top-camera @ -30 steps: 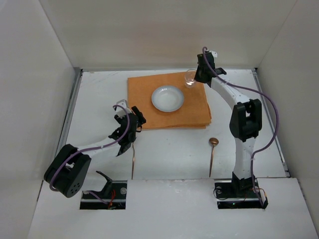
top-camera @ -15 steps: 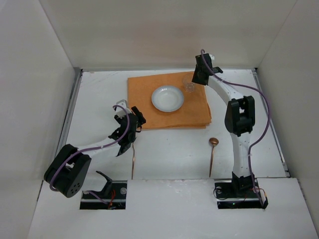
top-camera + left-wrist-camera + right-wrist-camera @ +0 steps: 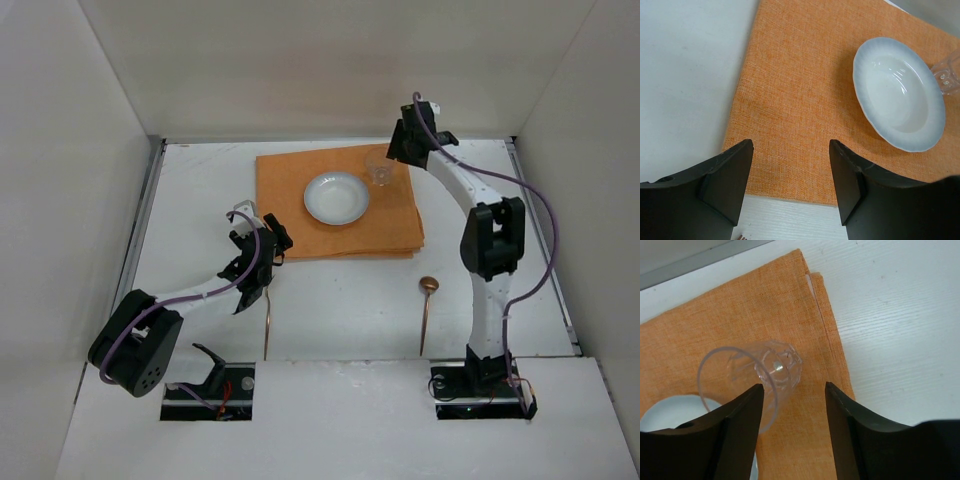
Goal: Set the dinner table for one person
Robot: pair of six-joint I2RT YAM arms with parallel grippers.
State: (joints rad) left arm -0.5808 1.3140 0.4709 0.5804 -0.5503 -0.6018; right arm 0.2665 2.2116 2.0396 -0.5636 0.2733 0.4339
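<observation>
Right gripper [image 3: 792, 389] has backed off the glass [image 3: 742, 372], open and empty, above the dinner table [image 3: 340, 300].

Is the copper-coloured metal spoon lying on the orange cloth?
No, the copper-coloured metal spoon lies on the white dinner table, clear of the orange rectangular cloth.
</observation>
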